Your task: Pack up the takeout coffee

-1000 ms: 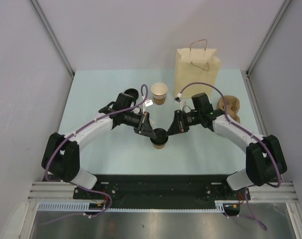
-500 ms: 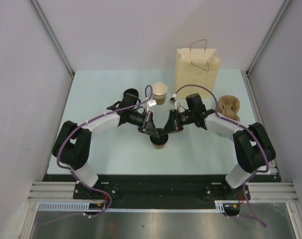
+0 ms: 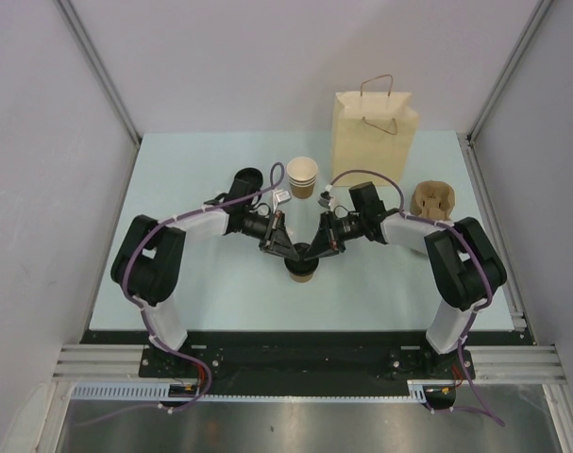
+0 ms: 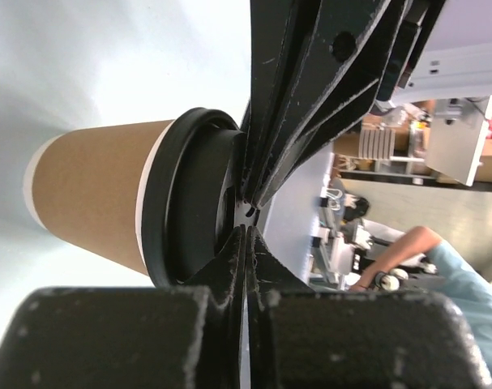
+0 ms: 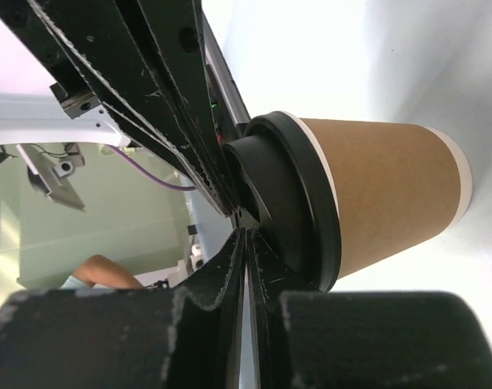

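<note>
The takeout coffee [image 3: 302,267], a brown paper cup with a black lid [image 3: 302,253], stands upright in the middle of the table. My left gripper [image 3: 292,250] reaches it from the left and my right gripper [image 3: 315,249] from the right. Both are shut with nothing between their fingers, and their tips meet over the lid's top. In the left wrist view the cup [image 4: 91,198] and lid [image 4: 181,211] lie just left of my left gripper [image 4: 247,231]. The right wrist view shows the cup [image 5: 391,190] just right of my right gripper [image 5: 246,235].
A tall paper bag [image 3: 374,127] with handles stands at the back right. A stack of lidless brown cups [image 3: 303,176] sits behind the coffee. A loose black lid [image 3: 248,176] lies at the back left. A cardboard cup carrier [image 3: 433,201] rests at the right.
Both arms have folded, with their elbows drawn away from the table's front edge, while the fingertips stayed over the lid. My right gripper's jaws have closed a little further.
</note>
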Controlling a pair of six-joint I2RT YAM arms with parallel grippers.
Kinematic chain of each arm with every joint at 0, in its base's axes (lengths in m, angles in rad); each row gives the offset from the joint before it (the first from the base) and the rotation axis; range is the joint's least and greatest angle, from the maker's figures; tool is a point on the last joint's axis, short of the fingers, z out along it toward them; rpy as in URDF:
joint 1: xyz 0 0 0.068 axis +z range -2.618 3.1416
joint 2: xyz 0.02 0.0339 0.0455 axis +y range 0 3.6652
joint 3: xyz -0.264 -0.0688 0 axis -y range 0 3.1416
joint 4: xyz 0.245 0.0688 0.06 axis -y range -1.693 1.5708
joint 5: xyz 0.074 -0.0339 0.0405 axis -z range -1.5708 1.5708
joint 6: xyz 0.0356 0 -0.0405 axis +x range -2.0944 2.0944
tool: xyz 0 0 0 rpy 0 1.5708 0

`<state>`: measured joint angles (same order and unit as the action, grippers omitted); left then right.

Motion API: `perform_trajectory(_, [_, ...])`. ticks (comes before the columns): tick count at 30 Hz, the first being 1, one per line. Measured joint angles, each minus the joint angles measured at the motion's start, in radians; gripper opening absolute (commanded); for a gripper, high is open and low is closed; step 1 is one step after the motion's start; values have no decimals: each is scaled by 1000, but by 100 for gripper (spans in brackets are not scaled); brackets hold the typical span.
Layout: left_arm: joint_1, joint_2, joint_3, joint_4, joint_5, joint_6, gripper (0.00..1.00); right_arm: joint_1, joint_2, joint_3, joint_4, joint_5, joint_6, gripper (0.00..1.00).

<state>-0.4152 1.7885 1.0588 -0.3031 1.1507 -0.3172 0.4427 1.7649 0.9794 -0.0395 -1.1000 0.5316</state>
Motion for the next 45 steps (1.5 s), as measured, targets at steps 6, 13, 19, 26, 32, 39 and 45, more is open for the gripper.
perform_trajectory(6, [4, 35, -2, 6, 59, -10, 0, -2, 21, 1, 24, -24, 42, 10])
perform_trajectory(13, [8, 75, 7, 2, 93, -16, 0, -6, 60, 11, 39, -54, 76, 10])
perform_trajectory(19, [13, 108, 18, -3, 137, -31, 0, -18, 100, 23, 50, -102, 116, 10])
perform_trajectory(26, [19, 125, 24, -5, 167, -30, 0, -24, 121, 27, 79, -140, 132, 10])
perform_trajectory(32, [19, 113, 24, -10, 163, -22, 1, -11, 98, 22, 101, -112, 140, 13])
perform_trajectory(39, [19, 23, 1, -14, 105, -13, 1, 3, 9, 0, 158, -55, 184, 15])
perform_trajectory(45, [19, -72, -21, 14, 91, -16, 1, 2, -64, 1, 254, -55, 244, 16])
